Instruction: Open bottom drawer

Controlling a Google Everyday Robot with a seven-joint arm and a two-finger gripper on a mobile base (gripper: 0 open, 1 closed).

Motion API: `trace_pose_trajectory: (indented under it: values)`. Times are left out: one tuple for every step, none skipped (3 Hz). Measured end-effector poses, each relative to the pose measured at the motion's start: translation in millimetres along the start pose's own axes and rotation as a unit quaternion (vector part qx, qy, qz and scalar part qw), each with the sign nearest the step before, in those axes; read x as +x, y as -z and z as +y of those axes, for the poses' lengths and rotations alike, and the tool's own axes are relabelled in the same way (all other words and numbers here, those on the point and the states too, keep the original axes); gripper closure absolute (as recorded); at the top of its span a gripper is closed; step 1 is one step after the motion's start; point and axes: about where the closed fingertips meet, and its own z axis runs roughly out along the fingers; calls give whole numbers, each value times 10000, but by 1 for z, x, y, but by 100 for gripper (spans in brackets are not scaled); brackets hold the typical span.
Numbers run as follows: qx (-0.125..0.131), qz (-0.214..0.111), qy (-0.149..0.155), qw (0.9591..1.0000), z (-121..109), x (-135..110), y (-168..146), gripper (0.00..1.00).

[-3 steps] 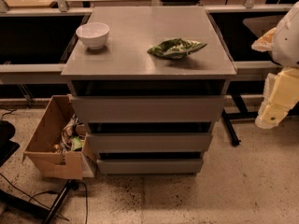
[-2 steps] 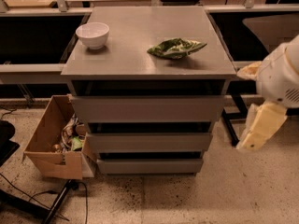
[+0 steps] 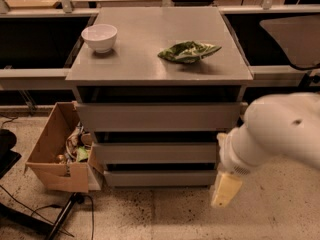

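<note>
Cream-tipped white robot gripper (image 3: pixel 225 189) hangs low right, just beside the right end of the plain grey bottom drawer (image 3: pixel 160 178), lowest of 3 and shut. Whether the gripper is apart or together: apart. Best bet: hook the front's top edge at the dark gap, then pull straight out, level. Grey flat cabinet top (image 3: pixel 150 64) holds 1 white bowl (image 3: pixel 100 36) and 1 crumpled green bag (image 3: pixel 189 51). Open brown cardboard box (image 3: pixel 50 154) sits left on the speckled floor (image 3: pixel 165 214).
</note>
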Motion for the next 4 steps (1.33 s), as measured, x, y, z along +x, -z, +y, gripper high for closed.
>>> trace_pose_trajectory:
  values:
    - [-56,404,-112,9991,7,26,-89,0]
    - [141,547,-170,9983,0,39,-138,0]
    - [270,583,-201,9977,-6,41,-140,0]
    - [259,652,-159,9974,-3,41,-143,0]
